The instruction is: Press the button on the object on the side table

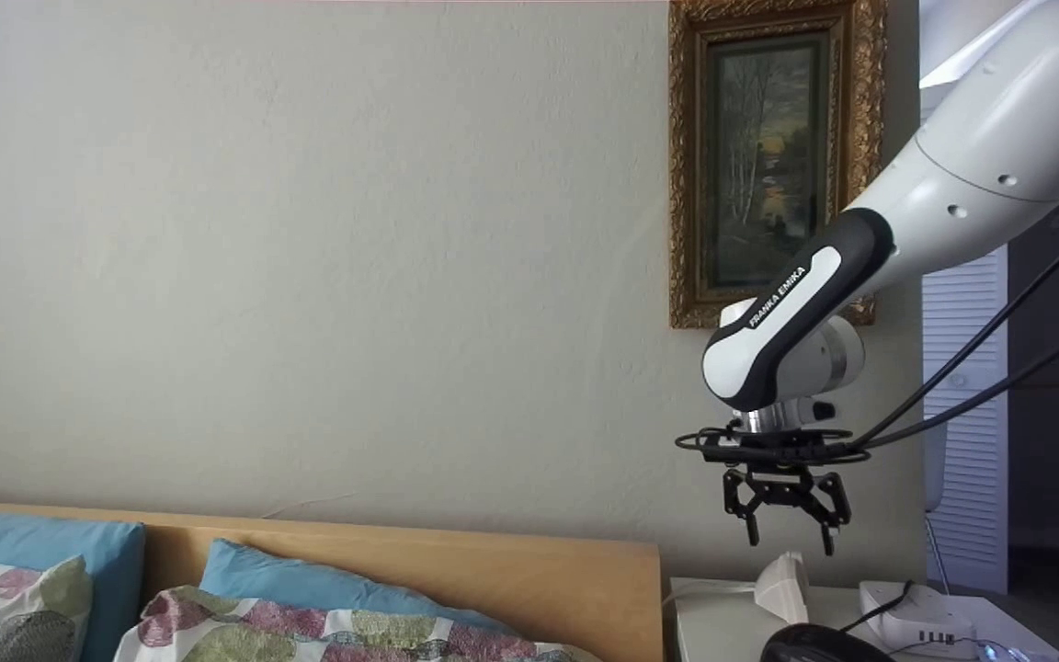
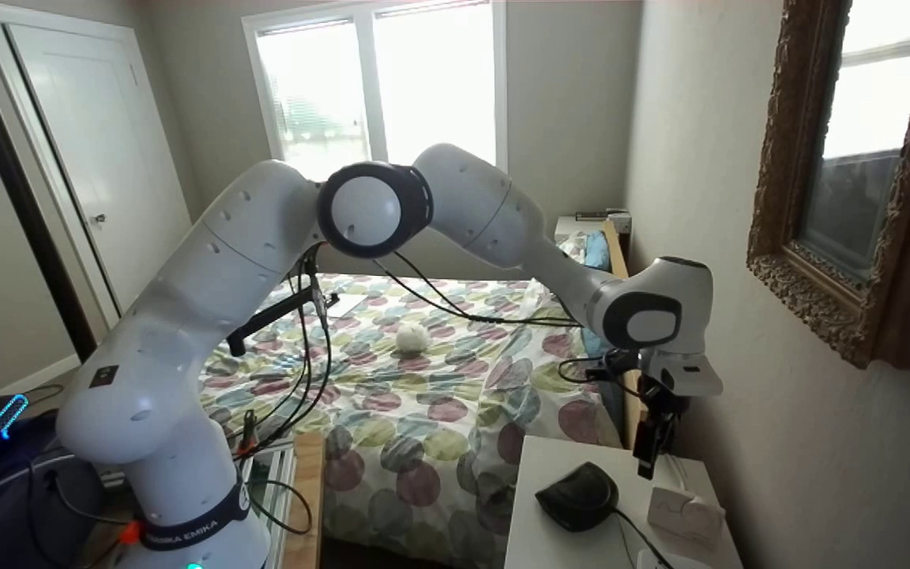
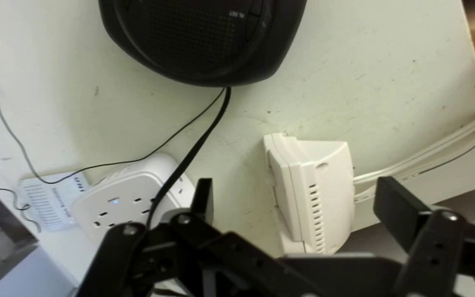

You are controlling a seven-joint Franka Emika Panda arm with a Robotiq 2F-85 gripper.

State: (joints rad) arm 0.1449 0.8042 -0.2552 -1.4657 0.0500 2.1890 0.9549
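Note:
The side table [image 1: 713,630] has a flat whitish top; it also shows in an exterior view [image 2: 532,482] and the wrist view [image 3: 369,78]. A black device with a speaker grille and lettered keys [image 3: 204,45] lies on it, partly cut off in the wrist view; it shows whole in an exterior view [image 2: 579,498]. A white vented device [image 3: 328,194] stands beside it, also in both exterior views [image 1: 781,590] [image 2: 686,515]. My gripper [image 1: 791,546] is open and empty above the white device, its fingers either side of it in the wrist view [image 3: 294,185]. A small oval button on the white device is visible.
A white multi-socket block [image 3: 126,198] with a lit blue light and a paper label [image 3: 52,202] lie on the table. Black cords cross the top; white cables [image 3: 419,161] run off its edge. The wooden headboard [image 1: 493,561], bed and wall stand close by.

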